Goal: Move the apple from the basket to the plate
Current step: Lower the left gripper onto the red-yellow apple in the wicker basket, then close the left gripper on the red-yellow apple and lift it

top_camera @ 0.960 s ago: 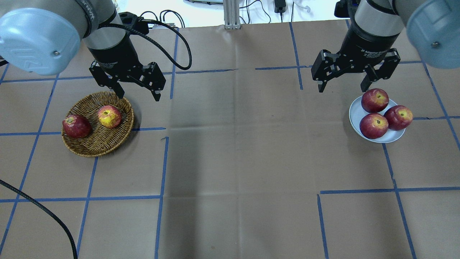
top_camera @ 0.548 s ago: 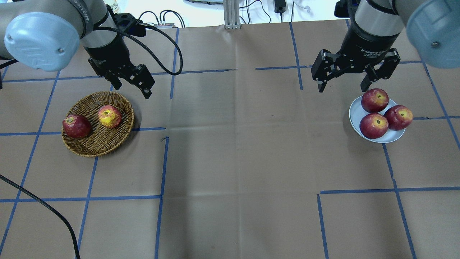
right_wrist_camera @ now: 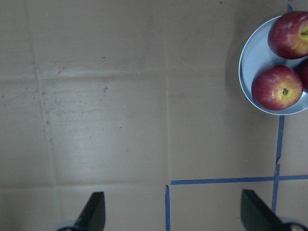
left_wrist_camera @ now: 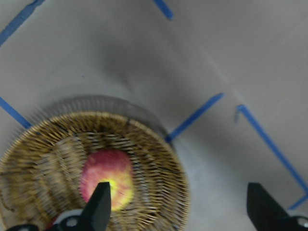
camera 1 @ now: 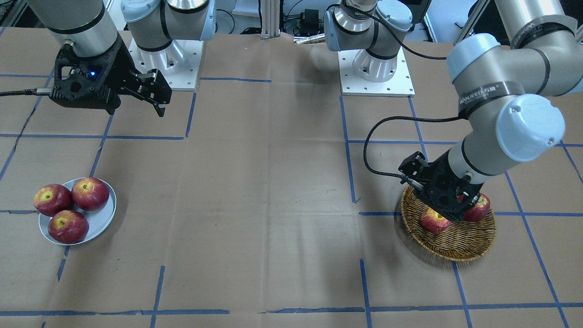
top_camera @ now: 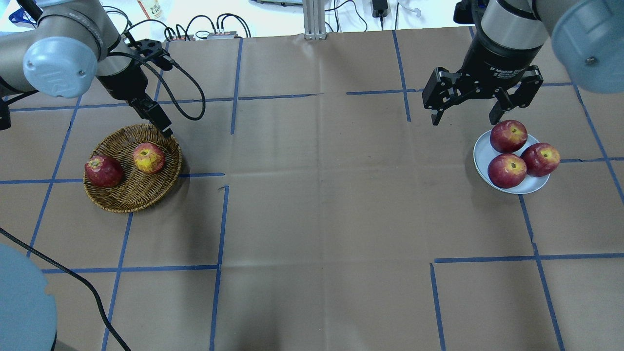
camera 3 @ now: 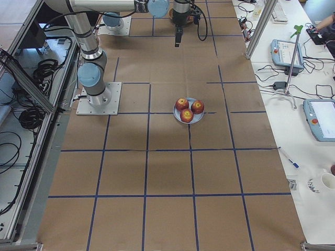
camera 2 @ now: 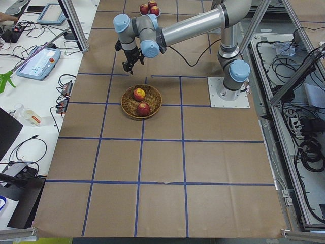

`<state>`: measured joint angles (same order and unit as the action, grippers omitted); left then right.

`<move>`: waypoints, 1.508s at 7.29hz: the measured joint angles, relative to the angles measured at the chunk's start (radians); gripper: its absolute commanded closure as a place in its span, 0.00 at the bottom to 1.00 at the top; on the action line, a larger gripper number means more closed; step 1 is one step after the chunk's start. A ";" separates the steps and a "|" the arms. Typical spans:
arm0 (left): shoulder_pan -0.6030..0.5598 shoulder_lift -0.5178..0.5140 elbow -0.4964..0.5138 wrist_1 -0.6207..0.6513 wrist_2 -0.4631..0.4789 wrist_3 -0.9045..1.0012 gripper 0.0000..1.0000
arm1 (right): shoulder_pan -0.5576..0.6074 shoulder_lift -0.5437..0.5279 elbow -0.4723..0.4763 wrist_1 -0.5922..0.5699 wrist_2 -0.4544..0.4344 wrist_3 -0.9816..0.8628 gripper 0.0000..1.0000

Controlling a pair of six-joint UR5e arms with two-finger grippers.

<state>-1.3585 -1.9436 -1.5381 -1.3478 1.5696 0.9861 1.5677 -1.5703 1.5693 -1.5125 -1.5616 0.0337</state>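
Observation:
The apple [top_camera: 148, 158], light red with a yellow top, lies in the wicker basket [top_camera: 131, 204] beside a darker apple [top_camera: 103, 171]. It also shows in the front view [camera 1: 433, 222] and the left wrist view [left_wrist_camera: 107, 178]. My left gripper [top_camera: 162, 123] is open and empty, hovering above the basket's far right rim. In its wrist view [left_wrist_camera: 180, 211] one fingertip [left_wrist_camera: 100, 204] lies over the apple. The plate [top_camera: 482, 156] at the right holds three dark red apples. My right gripper [top_camera: 465, 119] is open and empty, hovering just behind and left of the plate.
The brown paper table cover [top_camera: 321, 195] carries a grid of blue tape lines. The left arm's black cable [top_camera: 187, 92] loops behind the basket. Another cable [top_camera: 73, 278] crosses the near left corner. The plate's apples [top_camera: 507, 170] fill most of it.
My left arm has swung left and its wrist has turned, so the gripper now shows edge-on at the basket's far rim. The right arm and the apples have not moved.

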 measured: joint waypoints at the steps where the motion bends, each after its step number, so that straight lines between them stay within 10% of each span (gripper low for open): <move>1: 0.020 -0.039 -0.001 0.062 0.012 0.071 0.02 | 0.000 0.000 0.000 0.000 0.000 0.000 0.00; 11: 0.104 -0.088 -0.161 0.221 0.057 0.144 0.11 | 0.000 0.001 0.001 0.000 0.000 -0.006 0.00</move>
<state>-1.2546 -2.0313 -1.6992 -1.1271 1.6270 1.1297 1.5677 -1.5688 1.5708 -1.5125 -1.5616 0.0276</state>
